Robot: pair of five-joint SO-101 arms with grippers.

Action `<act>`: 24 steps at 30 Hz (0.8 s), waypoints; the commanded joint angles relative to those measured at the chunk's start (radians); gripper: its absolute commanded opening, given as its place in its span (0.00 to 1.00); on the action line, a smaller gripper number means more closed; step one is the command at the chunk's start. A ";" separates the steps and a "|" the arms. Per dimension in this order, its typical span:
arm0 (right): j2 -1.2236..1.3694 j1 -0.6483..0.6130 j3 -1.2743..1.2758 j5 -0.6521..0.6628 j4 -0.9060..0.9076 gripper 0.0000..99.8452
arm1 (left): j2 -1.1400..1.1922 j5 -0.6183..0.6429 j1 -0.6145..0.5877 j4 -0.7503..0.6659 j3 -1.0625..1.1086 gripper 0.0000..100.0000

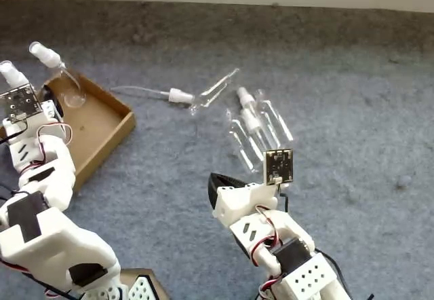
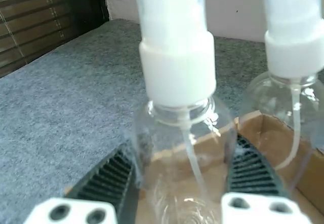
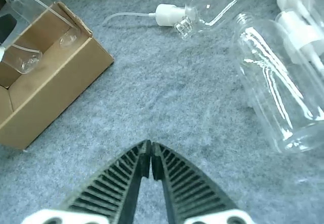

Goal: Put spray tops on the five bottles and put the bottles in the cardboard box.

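Note:
My left gripper [image 2: 179, 177] is shut on a clear bottle [image 2: 179, 133] with a white spray top [image 2: 174, 57], held upright over the cardboard box [image 1: 102, 127]. A second capped bottle [image 2: 293, 87] stands tilted in the box beside it. My right gripper [image 3: 151, 159] is shut and empty, low over the carpet. Ahead of it lie a clear bottle [image 3: 276, 89] and loose spray tops [image 3: 296, 16]. Farther off, another open bottle [image 1: 217, 89] lies with a loose spray top [image 1: 180, 96] at its neck. A third uncapped bottle [image 1: 276, 120] lies in the group.
Grey carpet covers the whole table. The box sits at the far left under the left arm [image 1: 41, 157]. The right arm [image 1: 271, 232] is at the front middle. Open carpet lies between the box and the loose bottles.

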 commanded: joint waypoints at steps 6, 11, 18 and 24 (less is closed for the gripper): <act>-0.010 -0.010 0.160 -0.002 0.007 0.01 | -0.010 -0.003 -0.016 -0.153 0.085 0.06; -0.010 -0.010 0.160 -0.002 0.007 0.01 | -0.010 -0.003 -0.018 -0.153 0.085 0.06; -0.010 -0.010 0.160 -0.002 0.007 0.01 | 0.016 -0.003 -0.018 -0.152 0.027 0.06; -0.010 -0.010 0.160 -0.002 0.007 0.01 | 0.162 -0.005 -0.018 -0.158 -0.051 0.06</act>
